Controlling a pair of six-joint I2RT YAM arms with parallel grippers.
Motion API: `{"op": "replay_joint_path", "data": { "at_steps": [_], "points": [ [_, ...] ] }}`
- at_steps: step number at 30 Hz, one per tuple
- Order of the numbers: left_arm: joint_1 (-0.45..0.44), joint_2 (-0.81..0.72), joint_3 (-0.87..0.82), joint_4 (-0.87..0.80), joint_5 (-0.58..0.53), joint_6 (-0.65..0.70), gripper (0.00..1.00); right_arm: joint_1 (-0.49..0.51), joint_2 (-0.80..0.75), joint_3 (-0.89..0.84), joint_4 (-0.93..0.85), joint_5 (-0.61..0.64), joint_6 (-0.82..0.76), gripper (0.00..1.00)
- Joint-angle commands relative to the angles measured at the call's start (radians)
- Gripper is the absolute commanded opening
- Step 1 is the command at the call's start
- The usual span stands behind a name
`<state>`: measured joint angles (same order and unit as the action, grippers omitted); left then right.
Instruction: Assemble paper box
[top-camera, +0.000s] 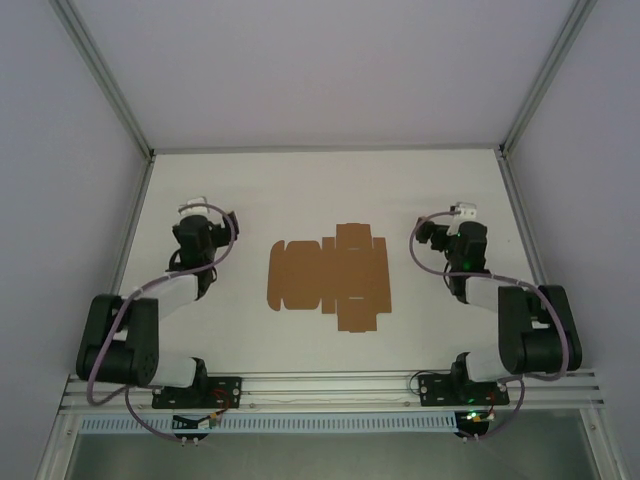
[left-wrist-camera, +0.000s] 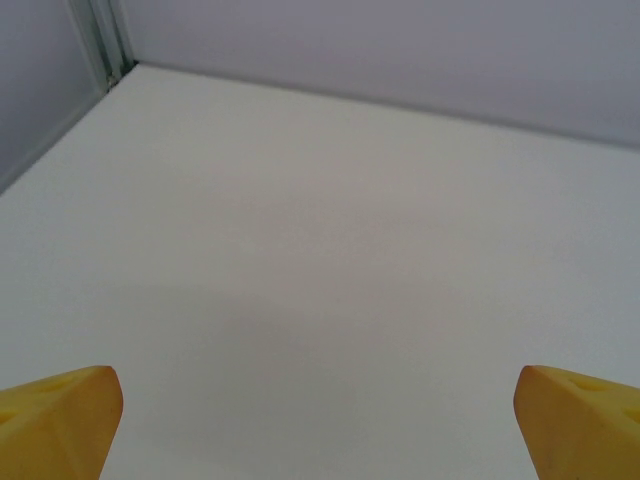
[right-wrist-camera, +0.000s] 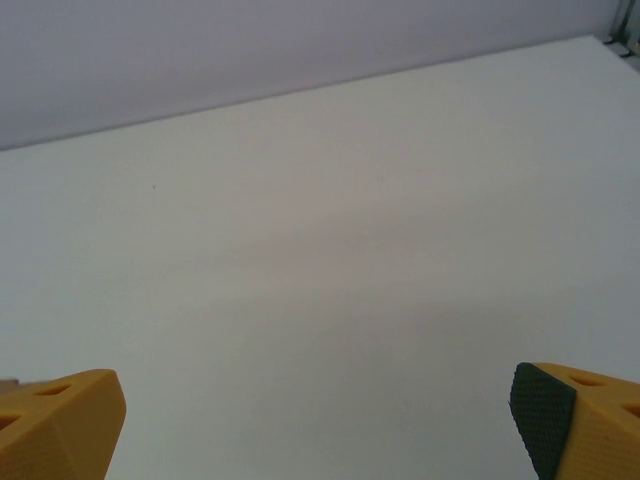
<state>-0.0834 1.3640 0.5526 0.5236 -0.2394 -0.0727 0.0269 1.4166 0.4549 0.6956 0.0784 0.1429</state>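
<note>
The paper box (top-camera: 330, 277) lies as a flat brown die-cut sheet, flaps and tabs spread out, in the middle of the white table (top-camera: 320, 190). My left gripper (top-camera: 193, 211) hangs well to the sheet's left, pointing toward the back wall. In the left wrist view that gripper (left-wrist-camera: 318, 425) is open, its yellow fingertips (left-wrist-camera: 60, 415) far apart over bare table. My right gripper (top-camera: 463, 212) sits well to the sheet's right. From the right wrist it (right-wrist-camera: 318, 425) is open too, a yellow fingertip (right-wrist-camera: 60, 420) at each lower corner, nothing between them.
Grey walls enclose the table on three sides, with metal posts (top-camera: 100, 70) at the back corners. An aluminium rail (top-camera: 330, 385) carrying both arm bases runs along the near edge.
</note>
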Motion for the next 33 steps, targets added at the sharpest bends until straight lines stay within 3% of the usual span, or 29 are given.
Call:
{"op": "replay_joint_path", "data": {
  "at_steps": [1, 5, 8, 14, 18, 22, 27, 33],
  "points": [
    [0.003, -0.051, 0.060, -0.211, 0.079, -0.090, 1.00, 0.017, -0.061, 0.071, -0.186, 0.044, 0.016, 1.00],
    [-0.049, -0.090, 0.152, -0.415, 0.109, -0.206, 1.00, 0.097, -0.147, 0.197, -0.482, 0.071, 0.064, 1.00],
    [-0.097, -0.108, 0.180, -0.520, 0.170, -0.300, 1.00, 0.146, -0.135, 0.288, -0.721, 0.107, 0.276, 1.00],
    [-0.138, -0.108, 0.170, -0.705, 0.345, -0.461, 1.00, 0.316, -0.037, 0.371, -1.004, -0.094, 0.458, 0.85],
    [-0.157, -0.107, 0.109, -0.678, 0.477, -0.488, 1.00, 0.383, 0.042, 0.381, -1.048, -0.212, 0.523, 0.70],
    [-0.159, -0.030, 0.113, -0.679, 0.593, -0.492, 1.00, 0.432, 0.122, 0.408, -1.067, -0.179, 0.533, 0.55],
    [-0.162, 0.127, 0.157, -0.658, 0.714, -0.494, 0.96, 0.433, 0.205, 0.427, -1.092, -0.078, 0.515, 0.51],
    [-0.179, 0.228, 0.215, -0.636, 0.760, -0.472, 0.94, 0.427, 0.322, 0.424, -1.072, -0.083, 0.541, 0.40]
  ]
}}
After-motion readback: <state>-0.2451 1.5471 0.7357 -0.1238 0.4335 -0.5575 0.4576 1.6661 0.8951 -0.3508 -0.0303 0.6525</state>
